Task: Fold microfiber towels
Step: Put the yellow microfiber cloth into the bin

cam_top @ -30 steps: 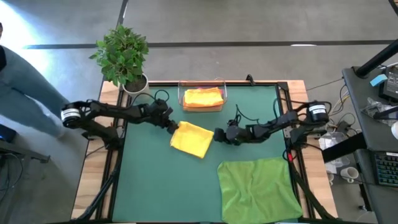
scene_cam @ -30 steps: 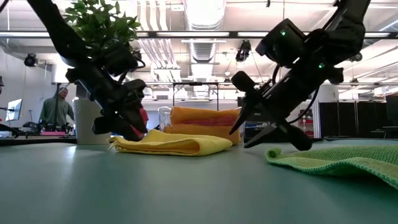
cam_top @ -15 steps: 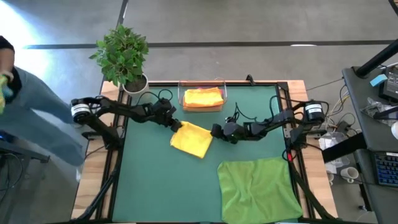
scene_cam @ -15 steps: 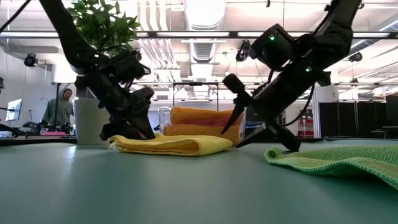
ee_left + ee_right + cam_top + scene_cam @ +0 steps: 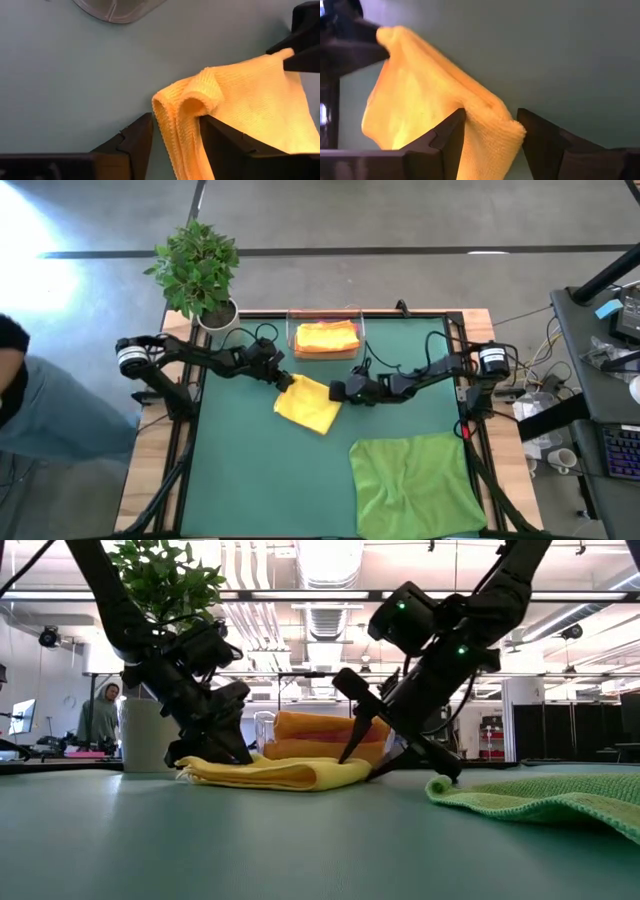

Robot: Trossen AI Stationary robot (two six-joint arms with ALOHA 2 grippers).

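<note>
A yellow towel (image 5: 308, 406), folded into a small rectangle, lies flat on the green mat (image 5: 250, 480) at mid-table. My left gripper (image 5: 286, 383) is at its far-left corner and my right gripper (image 5: 340, 392) is at its right corner, each still open around the cloth. In the low view the left gripper (image 5: 225, 748) and the right gripper (image 5: 362, 760) stand at the towel's two ends (image 5: 280, 773). A green towel (image 5: 415, 485) lies spread at the near right. Folded orange towels (image 5: 326, 337) lie in the clear tray (image 5: 292, 330) at the far edge. The pink towel is in the tray with them. My left gripper has the yellow towel's far-left corner (image 5: 186, 101) between its two open fingers, several folded layers together. The fingers slant down from the table's left. The towel still lies on the mat. My right gripper has the towel's right corner (image 5: 492, 122) between its two fingers (image 5: 447, 137), at a thick folded edge that fills the gap. The fingers slant down from the table's right. The towel rests on the mat.
A potted plant (image 5: 200, 270) stands at the far left corner. A person (image 5: 25, 400) stands beside the table's left side. There is bare mat (image 5: 250, 480) at the near left.
My right gripper has gone toward the table's left, low over the mat, up to the yellow towel's right corner. My left gripper has stayed at the towel's left corner. The towel has not moved.
</note>
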